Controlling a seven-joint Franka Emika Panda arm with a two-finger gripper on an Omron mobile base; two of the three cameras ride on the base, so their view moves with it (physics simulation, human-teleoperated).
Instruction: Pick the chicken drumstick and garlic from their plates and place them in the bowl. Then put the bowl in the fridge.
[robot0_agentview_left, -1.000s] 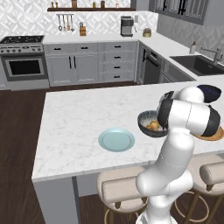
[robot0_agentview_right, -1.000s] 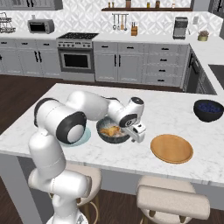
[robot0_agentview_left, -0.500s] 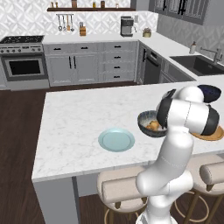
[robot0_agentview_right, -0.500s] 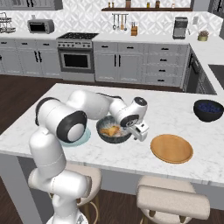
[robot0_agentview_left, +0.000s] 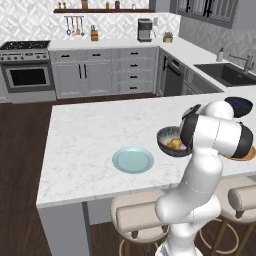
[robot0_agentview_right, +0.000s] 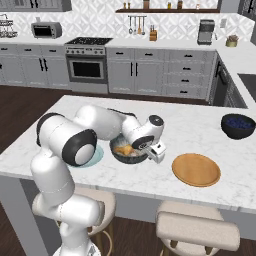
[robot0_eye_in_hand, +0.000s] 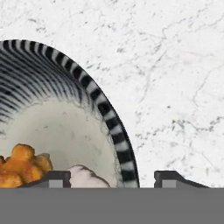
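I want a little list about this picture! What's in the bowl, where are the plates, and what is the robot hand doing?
bowl: on the marble island, between the two plates
in the bowl: chicken drumstick and garlic, side by side
blue-green plate: bare, left of the bowl
orange-tan plate: bare, right of the bowl
gripper: fingers apart, straddling the bowl's rim
other bowl: dark blue bowl farther along the island

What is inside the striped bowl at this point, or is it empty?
Not empty. In the hand view the bowl holds the golden chicken drumstick and the pale garlic; the orange plate lies bare.
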